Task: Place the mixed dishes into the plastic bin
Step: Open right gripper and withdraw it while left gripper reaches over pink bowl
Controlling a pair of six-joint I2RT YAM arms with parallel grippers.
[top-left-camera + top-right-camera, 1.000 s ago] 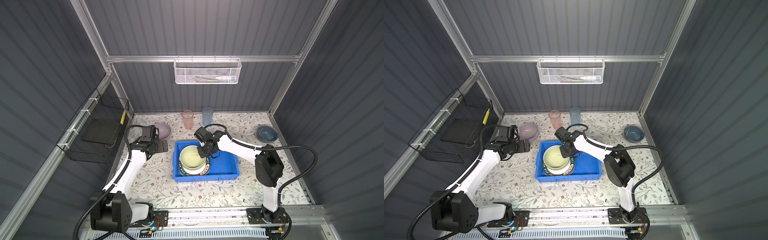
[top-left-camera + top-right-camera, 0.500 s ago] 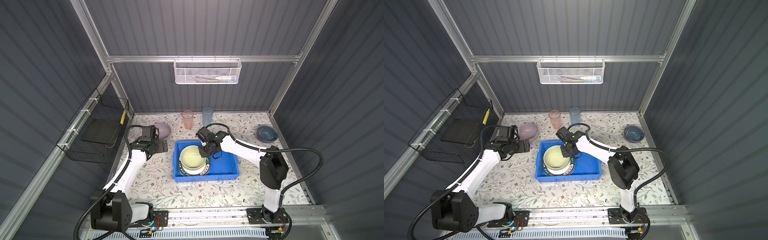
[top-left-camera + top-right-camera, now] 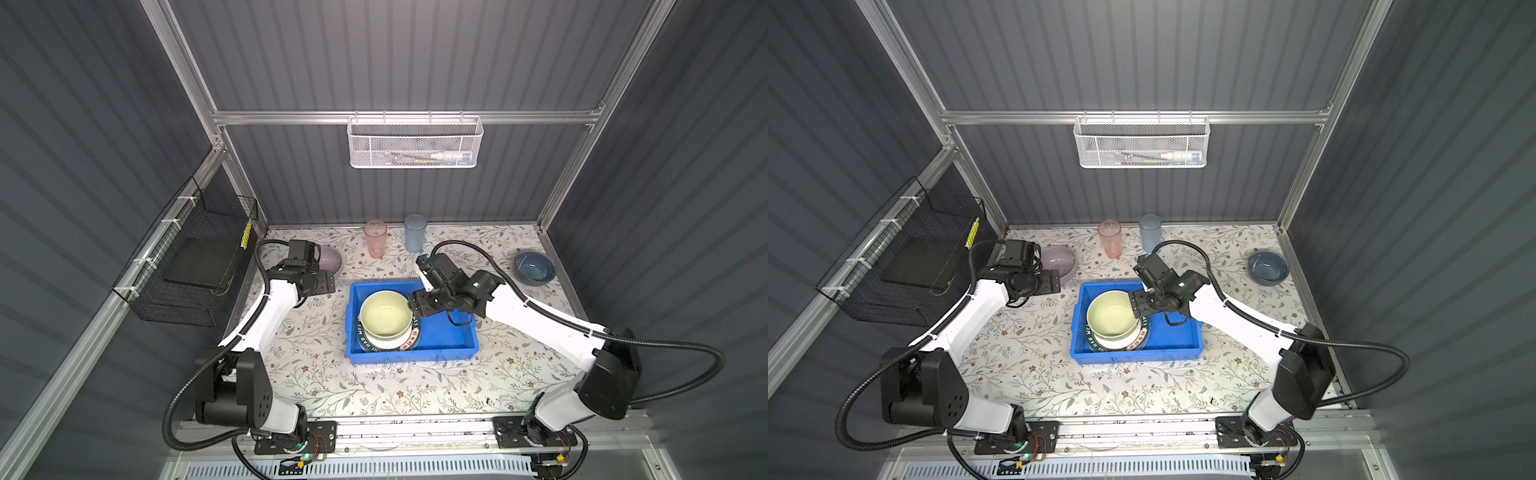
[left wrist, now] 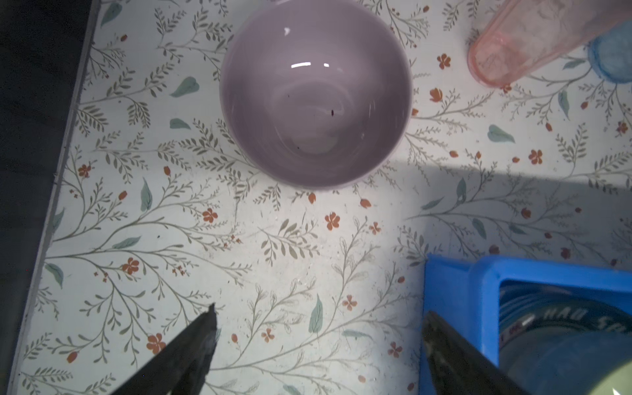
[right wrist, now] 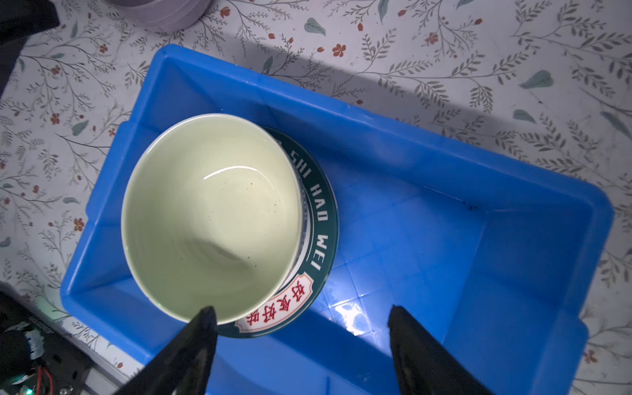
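**Change.** A second ago my right jaws were shut at the rim of the pale-green glazed bowl (image 5: 212, 219). They now stand wide apart with nothing between them. In the right wrist view one finger overlaps the bowl's lower rim, and I cannot tell whether it touches. The bowl has not shifted with the release.

**Location.** The bowl rests on the round plate with the green lettered rim (image 5: 318, 219), on a plate stack in the left half of the bright blue rectangular plastic bin (image 5: 427, 239) in both top views.

**Meaning.** I judge this bowl delivered. Four dishes remain on the floral surface (image 3: 316, 374):
- the lilac bowl (image 4: 316, 95)
- the pink translucent tumbler (image 3: 375, 239)
- the blue translucent tumbler (image 3: 414, 232)
- the dark-blue bowl (image 3: 535, 267)

**Orientation.** The bowl sits upright, mouth up. It is round and has no long axis. The bin's long axis runs left to right in both top views, and its right half is bare.

**Left jaws.** They are wide open and empty above the surface, beside the bin's corner. The lilac bowl is at upper centre of the left wrist view.
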